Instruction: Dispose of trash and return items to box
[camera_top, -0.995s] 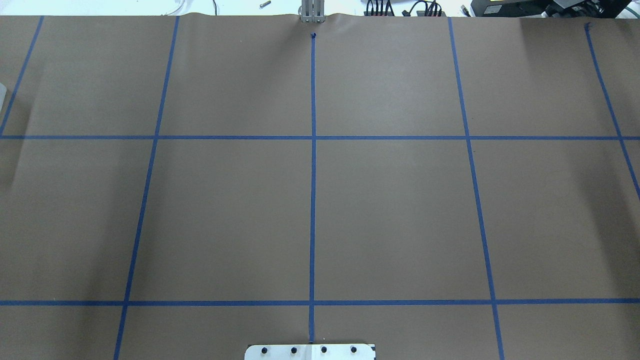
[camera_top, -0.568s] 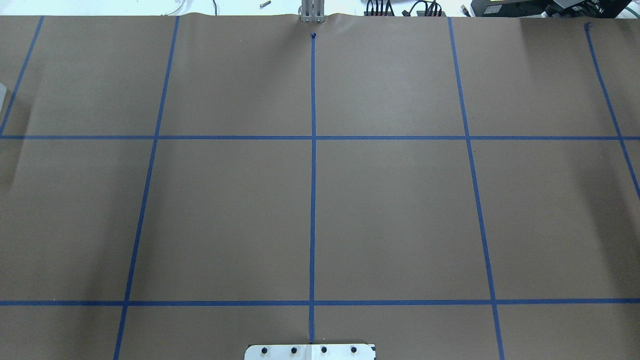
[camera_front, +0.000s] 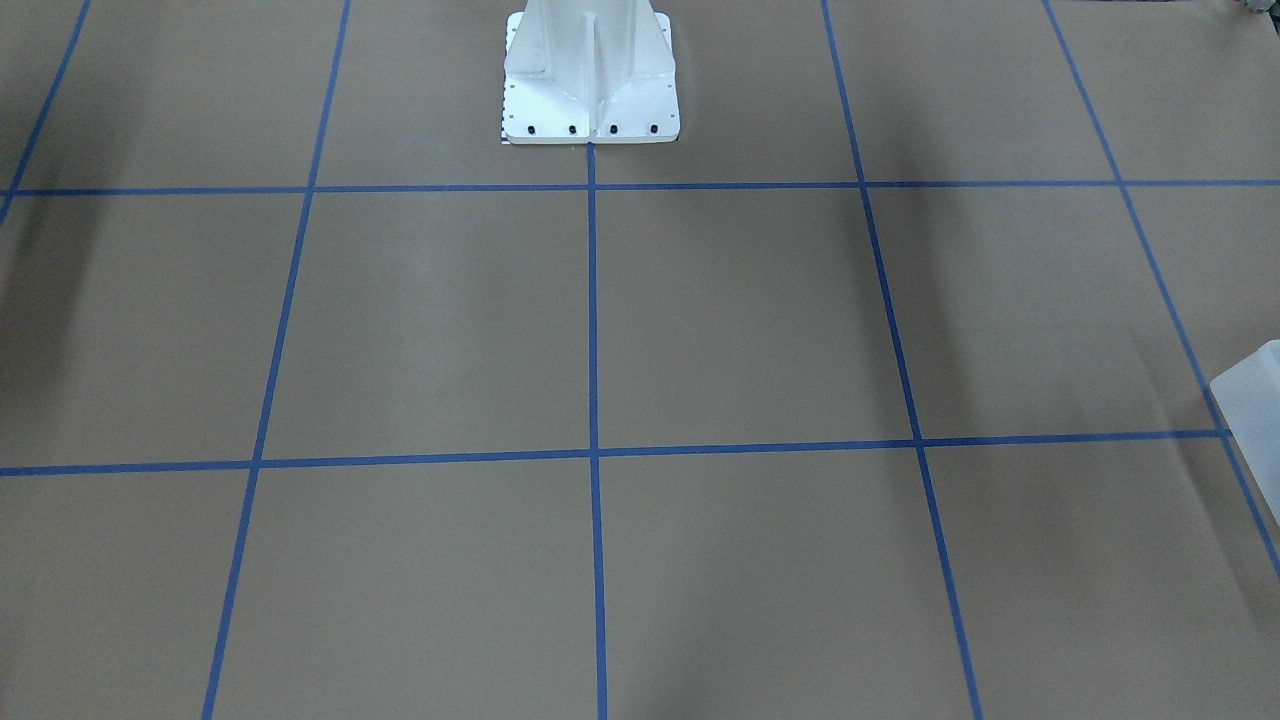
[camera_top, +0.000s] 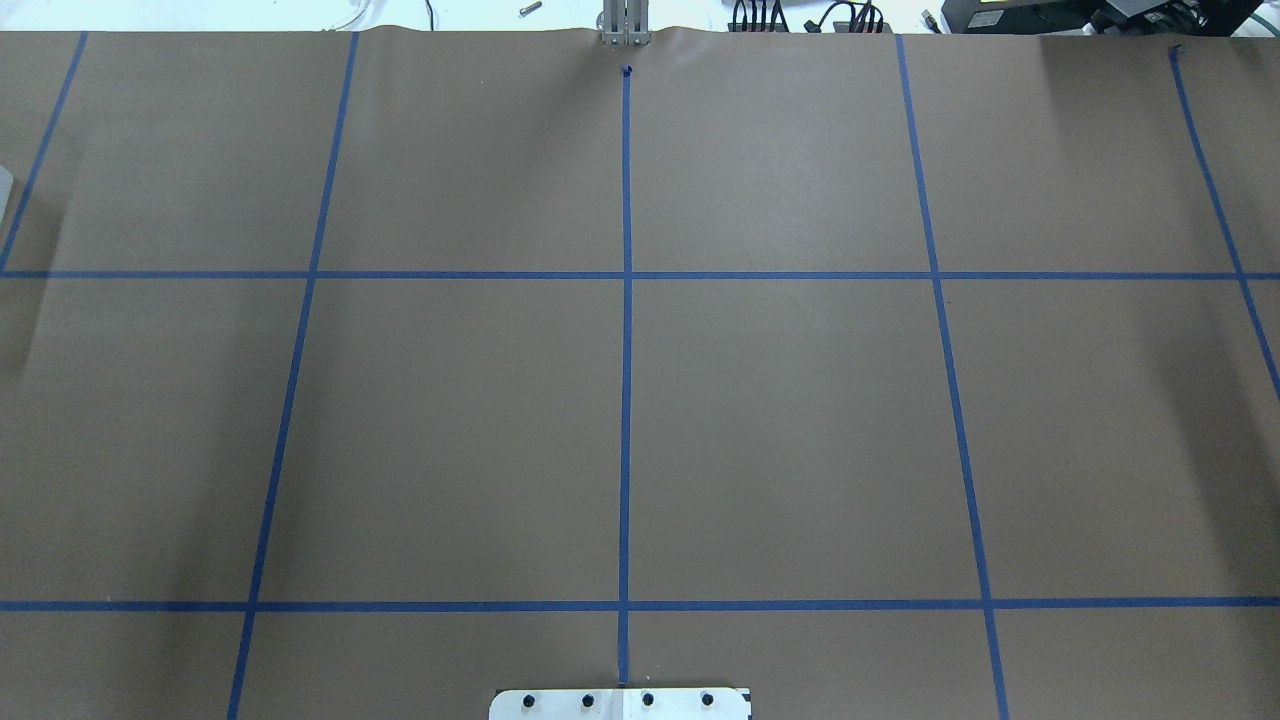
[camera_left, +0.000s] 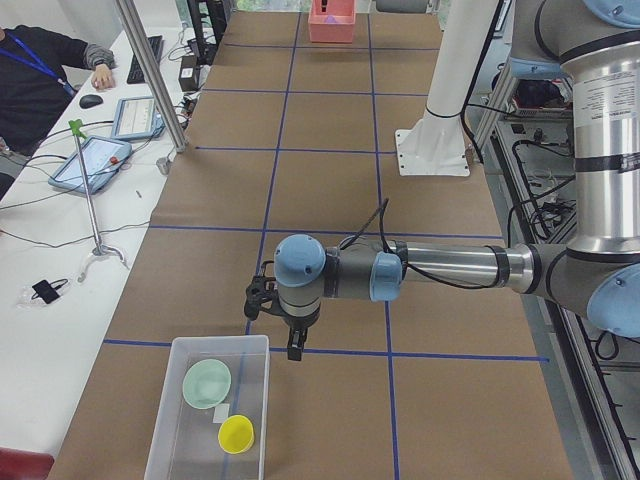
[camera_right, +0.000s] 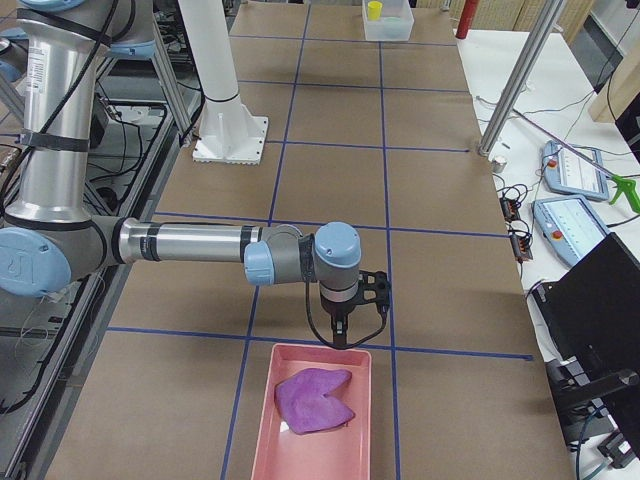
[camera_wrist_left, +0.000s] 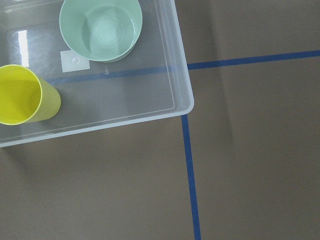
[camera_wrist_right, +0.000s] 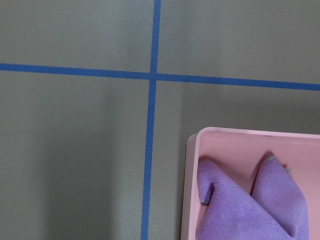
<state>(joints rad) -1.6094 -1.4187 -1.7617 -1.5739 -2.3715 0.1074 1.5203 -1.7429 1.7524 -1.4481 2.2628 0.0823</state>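
The box sits on the worktop at the robot's left end, only its corner showing in the front-facing view. Inside it a green bowl and a yellow cup stand apart. The left end effector hangs just beside the box's corner; I cannot tell its opening. At the far end, the right end effector, opening also unclear, hangs by a pink tray holding a purple cloth.
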